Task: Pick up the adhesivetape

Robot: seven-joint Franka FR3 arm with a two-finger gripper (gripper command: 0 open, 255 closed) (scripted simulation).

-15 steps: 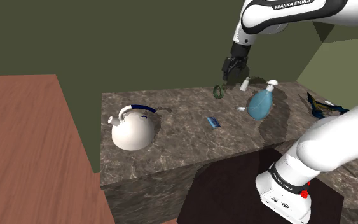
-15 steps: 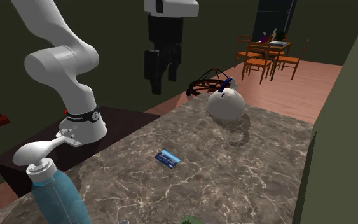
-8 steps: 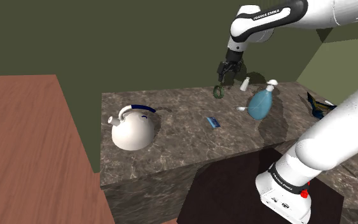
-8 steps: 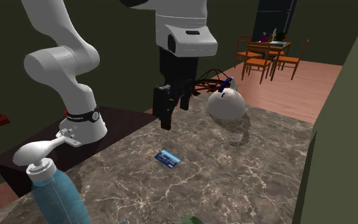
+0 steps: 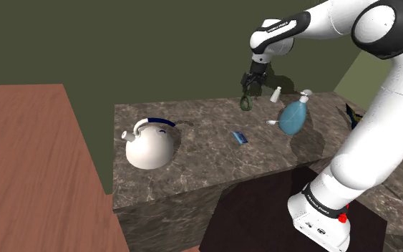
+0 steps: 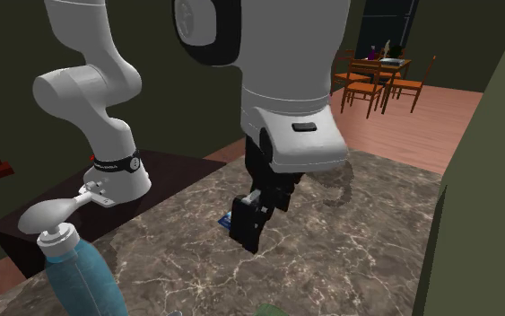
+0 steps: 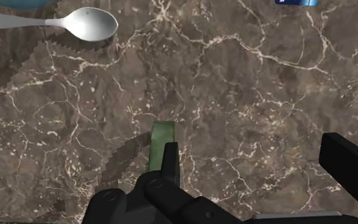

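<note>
Green tape roll (image 7: 163,135) stands near the marble worktop's (image 7: 247,83) back edge, beside one finger of my wide-spread pincer (image 7: 258,164).

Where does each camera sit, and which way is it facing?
Shoulder view: beside the stand, looking down over the brown marbled counter; white arm and black claw show.
Second exterior view: across the counter, facing the arm's base; claw up close.
Wrist view: rides behind the claw, facing the counter; both fingers show.
Shoulder and wrist views share the green tape ring.
</note>
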